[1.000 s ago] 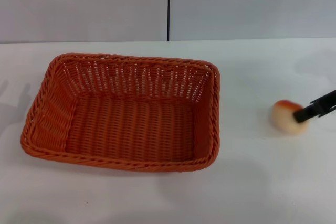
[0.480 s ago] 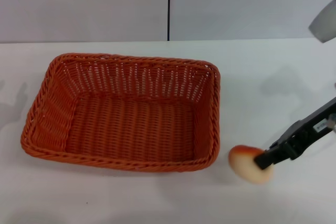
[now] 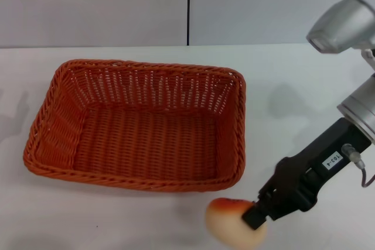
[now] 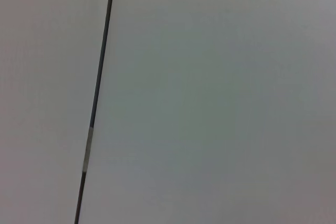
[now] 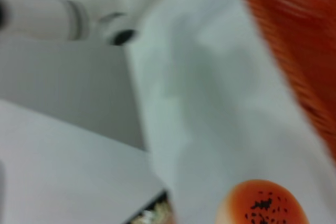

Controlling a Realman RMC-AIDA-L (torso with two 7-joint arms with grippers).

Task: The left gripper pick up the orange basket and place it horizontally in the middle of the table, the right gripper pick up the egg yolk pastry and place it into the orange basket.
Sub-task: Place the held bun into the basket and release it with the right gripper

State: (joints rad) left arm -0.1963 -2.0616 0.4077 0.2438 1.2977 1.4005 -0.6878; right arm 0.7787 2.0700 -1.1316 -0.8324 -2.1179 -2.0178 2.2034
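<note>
The orange basket (image 3: 140, 124) lies lengthwise on the white table (image 3: 293, 80), left of centre, with nothing in it. My right gripper (image 3: 253, 217) is shut on the egg yolk pastry (image 3: 231, 222) and holds it in the air just in front of the basket's near right corner. The black claw reaches in from the right on its silver arm (image 3: 357, 106). In the right wrist view the egg yolk pastry (image 5: 262, 205) shows its glossy sesame-specked top, with the orange basket (image 5: 299, 40) a blur beyond it. My left gripper is out of view.
A grey wall (image 3: 94, 4) with a dark vertical seam (image 3: 188, 7) stands behind the table's far edge. The left wrist view shows only that wall (image 4: 210, 98) and seam. Bare tabletop lies to the right of the basket.
My right gripper has carried the pastry from the table's right side toward the near edge and leftward, now close to the basket's near right corner. The basket has not moved.
</note>
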